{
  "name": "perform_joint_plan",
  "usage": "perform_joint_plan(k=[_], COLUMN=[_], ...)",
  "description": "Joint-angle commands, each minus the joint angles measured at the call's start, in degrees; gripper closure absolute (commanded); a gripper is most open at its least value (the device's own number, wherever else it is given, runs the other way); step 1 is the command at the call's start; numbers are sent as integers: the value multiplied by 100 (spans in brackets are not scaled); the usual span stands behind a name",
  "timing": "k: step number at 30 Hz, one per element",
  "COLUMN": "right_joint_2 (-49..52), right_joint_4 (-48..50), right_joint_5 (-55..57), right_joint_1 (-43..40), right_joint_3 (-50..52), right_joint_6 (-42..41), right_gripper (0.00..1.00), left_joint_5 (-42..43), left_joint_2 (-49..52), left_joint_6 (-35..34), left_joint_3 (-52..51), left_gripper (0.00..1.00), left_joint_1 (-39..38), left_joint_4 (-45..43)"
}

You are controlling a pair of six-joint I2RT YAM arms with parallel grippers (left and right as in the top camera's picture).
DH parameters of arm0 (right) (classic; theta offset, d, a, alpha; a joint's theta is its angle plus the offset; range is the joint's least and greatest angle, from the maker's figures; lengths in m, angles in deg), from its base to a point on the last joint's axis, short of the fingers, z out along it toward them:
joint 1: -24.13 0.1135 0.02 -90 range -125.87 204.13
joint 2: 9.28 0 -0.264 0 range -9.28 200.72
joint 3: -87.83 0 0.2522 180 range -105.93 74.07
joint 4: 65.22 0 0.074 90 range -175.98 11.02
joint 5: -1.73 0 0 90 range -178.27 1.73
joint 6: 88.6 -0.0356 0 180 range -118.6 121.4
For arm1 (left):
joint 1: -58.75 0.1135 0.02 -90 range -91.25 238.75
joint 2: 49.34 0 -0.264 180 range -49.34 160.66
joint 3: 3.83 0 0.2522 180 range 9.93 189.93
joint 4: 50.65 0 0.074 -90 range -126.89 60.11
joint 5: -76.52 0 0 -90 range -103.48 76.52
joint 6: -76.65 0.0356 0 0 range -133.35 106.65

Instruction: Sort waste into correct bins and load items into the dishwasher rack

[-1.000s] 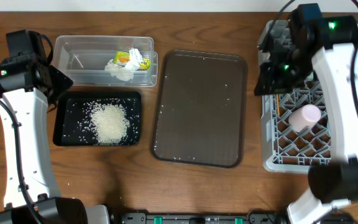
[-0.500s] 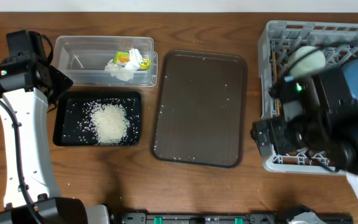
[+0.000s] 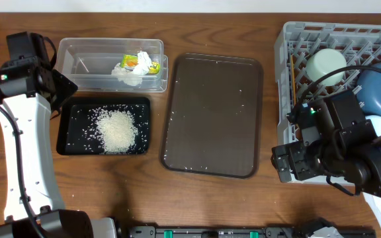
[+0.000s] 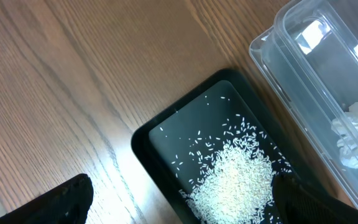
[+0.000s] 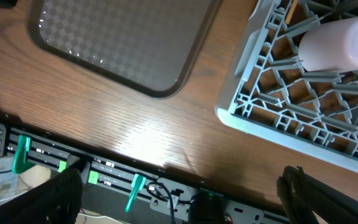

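**Loading looks done to me; your next move is probably to pull both arms clear.**
Overhead: rice (image 3: pixel 116 129) lies in the black tray (image 3: pixel 63 132), tissue (image 3: pixel 131 76) and wrapper (image 3: pixel 141 61) in the clear tub (image 3: pixel 78 47), and bowls (image 3: pixel 326 66) in the rack (image 3: pixel 283 86). Left wrist: your left gripper (image 4: pixel 188 202) hangs spread and empty above the rice. Right wrist: your right gripper (image 5: pixel 185 196) stands wide apart and empty off the rack's near corner, with the pink cup (image 5: pixel 347 40) lying inside the rack. Mind the rack wall as you lift.

No text, label, brand, number or sign can be read in any view. Only coloured patches are seen on the small yellow-green wrapper (image 3: pixel 142 62) in the clear tub (image 3: pixel 88 67); no letters can be made out.
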Motion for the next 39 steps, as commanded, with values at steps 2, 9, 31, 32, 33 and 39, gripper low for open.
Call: perform_joint_plan(k=[2, 9, 31, 32, 33, 39], right_joint_2=[-35, -7, -3803, -4033, -4256, -5307], right_joint_4=[-24, 282, 6852, 7075, 7243, 7995], right_joint_5=[-35, 74, -960, -962, -964, -960], right_joint_1=[28, 39, -627, -627, -627, -693], right_joint_3=[31, 168, 6459, 6664, 6846, 7661], right_joint_6=[-63, 33, 907, 905, 903, 905], right_gripper=[1, 1, 1, 1, 1, 1], left_joint_5=[-28, -28, -28, -28, -28, -28], left_joint_2=[9, 9, 9, 9, 9, 9], left_joint_6=[-44, -46, -44, -46, -46, -46], left_joint_3=[17, 17, 17, 17, 17, 17], left_gripper=[6, 6, 6, 6, 6, 6], left_joint_1=[24, 24, 24, 24, 24, 24], left_joint_4=[15, 15, 15, 15, 15, 15])
